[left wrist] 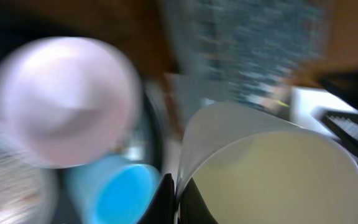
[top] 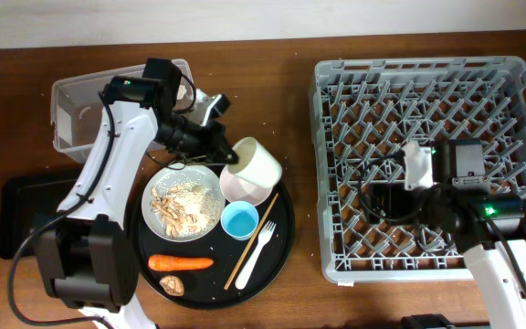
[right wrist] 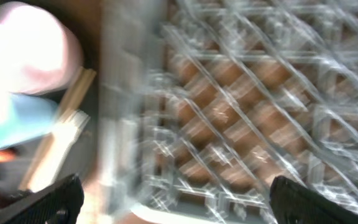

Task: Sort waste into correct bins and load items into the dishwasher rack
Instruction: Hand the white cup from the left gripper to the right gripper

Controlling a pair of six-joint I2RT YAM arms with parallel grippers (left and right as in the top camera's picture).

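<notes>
Above the 12 o'clock edge of the round tray (top: 286,228), my left fingers (top: 227,153) are clamped on the cream cup (top: 256,163). My right fingers (right wrist: 179,208) are wide apart over the rack (top: 519,91). I see nothing loaded yet. The bowl (top: 243,185), blue cup (top: 239,220), plate (top: 210,178), fork (top: 256,247) and carrot (top: 181,263) all wait.

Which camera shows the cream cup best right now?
Overhead: the cream cup is sharp there, tilted over the pink bowl at the left tool. The left wrist view shows it close but cut off, its rim pinched. The right wrist view does not show it.
</notes>
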